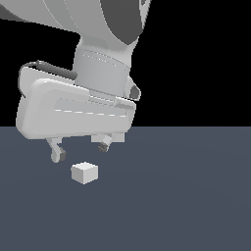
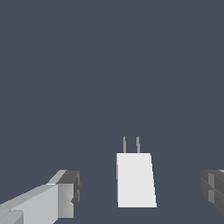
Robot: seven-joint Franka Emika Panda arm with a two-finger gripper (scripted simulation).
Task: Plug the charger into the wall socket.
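Dark floor (image 1: 196, 206); charger (image 1: 84, 172) under spread, empty gripper (image 1: 81, 151)

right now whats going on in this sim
A single Franka arm's gripper hangs open just above a small white charger lying on the dark floor. The wrist view shows the charger between the spread fingers, untouched, its two prongs pointing away. The wall socket is partly in view behind the gripper.

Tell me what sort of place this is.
Most likely a bare simulated test scene: a featureless dark grey floor under a black void, holding only a white charger with two prongs, the open gripper above it and a pale wall socket behind the gripper. The wall socket is only partly in view.
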